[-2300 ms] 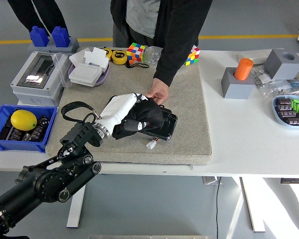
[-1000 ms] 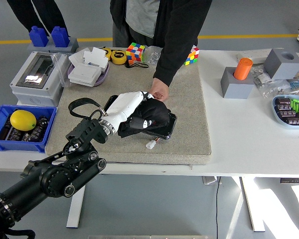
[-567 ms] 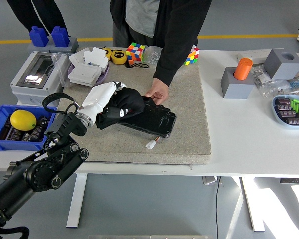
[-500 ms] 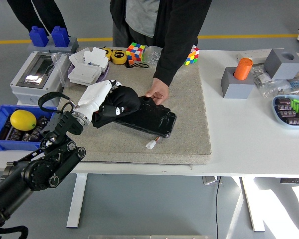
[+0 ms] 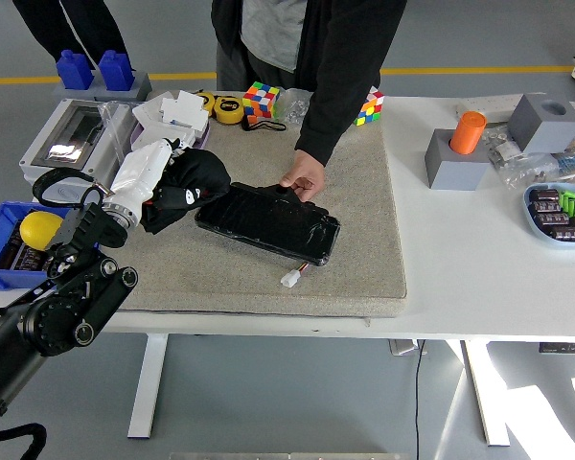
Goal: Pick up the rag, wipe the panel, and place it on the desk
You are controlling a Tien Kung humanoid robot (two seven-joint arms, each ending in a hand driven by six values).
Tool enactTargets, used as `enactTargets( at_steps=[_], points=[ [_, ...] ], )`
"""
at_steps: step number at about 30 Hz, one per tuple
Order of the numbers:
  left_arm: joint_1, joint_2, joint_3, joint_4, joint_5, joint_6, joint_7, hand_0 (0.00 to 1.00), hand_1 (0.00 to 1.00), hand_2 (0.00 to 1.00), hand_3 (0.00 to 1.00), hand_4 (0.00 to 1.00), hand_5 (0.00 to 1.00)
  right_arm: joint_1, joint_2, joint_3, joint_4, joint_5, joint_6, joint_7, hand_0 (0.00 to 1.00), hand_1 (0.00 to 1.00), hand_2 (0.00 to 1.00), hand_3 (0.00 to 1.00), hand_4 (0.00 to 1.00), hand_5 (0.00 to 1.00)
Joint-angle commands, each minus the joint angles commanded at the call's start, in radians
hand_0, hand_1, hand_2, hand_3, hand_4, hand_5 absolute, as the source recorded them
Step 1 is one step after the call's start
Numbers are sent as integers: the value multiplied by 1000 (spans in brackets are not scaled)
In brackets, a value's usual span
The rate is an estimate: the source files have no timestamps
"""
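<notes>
left hand (image 5: 151,172) has the black rag (image 5: 187,182) bunched up in its grip
it's just off the panel (image 5: 268,222)'s left end, person's hand (image 5: 304,179) pinning the far edge

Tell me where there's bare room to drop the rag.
The left hand grips the rag left of the panel. Free: mat right of the panel, and white table between mat and tray. Crowded: far-left corner around the bowl and boxes.
</notes>
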Motion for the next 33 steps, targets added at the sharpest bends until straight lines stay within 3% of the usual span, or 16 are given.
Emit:
enactTargets(
  at_steps=[10, 17, 25, 33],
  points=[
    [12, -9, 71, -21, -24, -3, 4, 243, 362, 462, 561, 737, 2, 0, -3, -5, 0, 1, 0, 0, 591, 604, 536, 534, 905, 357],
    [20, -21, 150, -73, -51, 0, 4, 243, 361, 463, 561, 737, 2, 0, -3, -8, 1, 4, 0, 1, 591, 604, 536, 533, 904, 357],
    [10, -48, 275, -116, -74, 3, 9, 242, 361, 462, 561, 739, 2, -1, -6, -17, 5, 7, 0, 1, 591, 604, 536, 534, 905, 358],
    [-22, -81, 386, -122, -90, 1, 16, 242, 360, 462, 560, 740, 2, 1, -7, -19, 5, 8, 0, 1, 591, 603, 536, 533, 905, 358]
  ],
)
